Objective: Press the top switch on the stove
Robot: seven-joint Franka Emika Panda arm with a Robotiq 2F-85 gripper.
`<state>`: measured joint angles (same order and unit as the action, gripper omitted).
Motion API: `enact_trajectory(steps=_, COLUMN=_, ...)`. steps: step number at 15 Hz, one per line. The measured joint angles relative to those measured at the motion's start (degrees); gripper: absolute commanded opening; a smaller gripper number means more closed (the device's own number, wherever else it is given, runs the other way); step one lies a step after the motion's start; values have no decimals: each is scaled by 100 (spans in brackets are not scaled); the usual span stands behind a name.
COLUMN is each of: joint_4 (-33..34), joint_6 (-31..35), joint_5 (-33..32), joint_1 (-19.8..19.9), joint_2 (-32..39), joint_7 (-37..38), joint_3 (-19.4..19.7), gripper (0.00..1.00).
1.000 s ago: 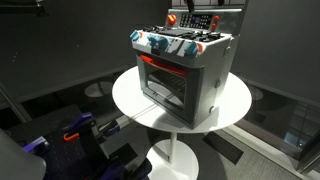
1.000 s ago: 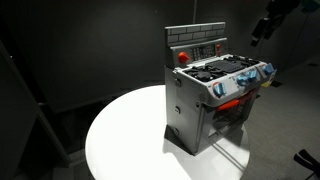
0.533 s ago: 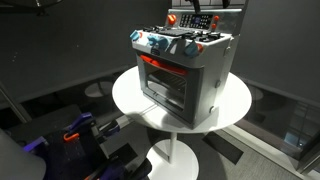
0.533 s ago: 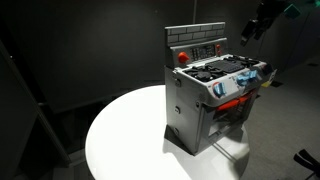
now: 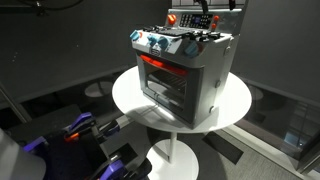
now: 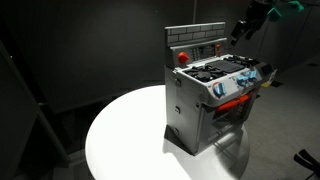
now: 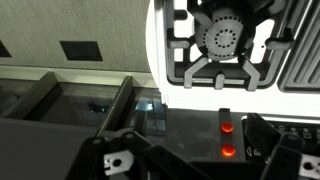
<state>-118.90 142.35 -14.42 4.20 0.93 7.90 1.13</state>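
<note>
Gripper (image 6: 243, 27) is caught hanging in the air, released, its fingers (image 7: 120, 160) spread wide and nothing held between them. Below it the stove (image 6: 205, 100) is set on the round white table (image 6: 115, 135), its door handle red, and the raised back panel (image 6: 197, 42) is found nearly underneath the fingertips. No contact is seen, so the approach is judged to be the step in hand, with the press itself not yet made.

From the wrist, a burner grate (image 7: 225, 40) is shown out beyond the fingers. Closer in, in the gap between them, two small red lights (image 7: 226, 127) are picked out on the dark strip of the panel, one nearer the gripper than the other. A straight descent onto that strip is called for next. One fingertip would have to be lined up over the upper switch, and the jaws would probably be better drawn together so that a firm point is offered.

Which control counts as the top switch cannot be settled, as the panel markings are too small to be read. A round red button (image 6: 182, 57) is also seen at the panel's far end, away from the gripper. The fingertips are cut off by the lower edge of the wrist view, so the clearance over the panel is left uncertain.
</note>
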Motion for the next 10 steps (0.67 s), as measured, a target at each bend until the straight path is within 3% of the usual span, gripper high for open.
enact_trajectory(steps=10, joint_4=845, joint_6=0, joint_5=-2, joint_1=-137, joint_2=838, joint_7=204, joint_3=113, gripper=100)
